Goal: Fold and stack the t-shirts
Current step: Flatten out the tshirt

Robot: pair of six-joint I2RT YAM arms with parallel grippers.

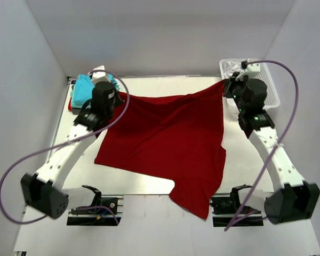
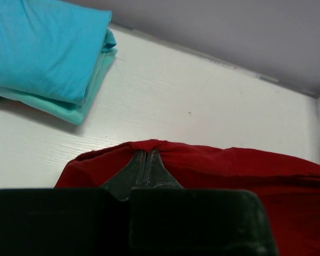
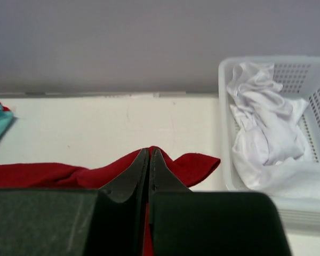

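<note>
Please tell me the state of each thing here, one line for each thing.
red t-shirt: unfolded, spread out, held at two far corners.
turquoise t-shirts: folded, stacked.
left gripper: shut on the red t-shirt.
right gripper: shut on the red t-shirt.
basket: holds crumpled white cloth.

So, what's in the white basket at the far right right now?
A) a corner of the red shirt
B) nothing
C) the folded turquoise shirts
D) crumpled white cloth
D: the right wrist view shows crumpled white cloth inside the basket, while the red shirt is outside its wall and the folded turquoise shirts lie at the table's far left.
</note>
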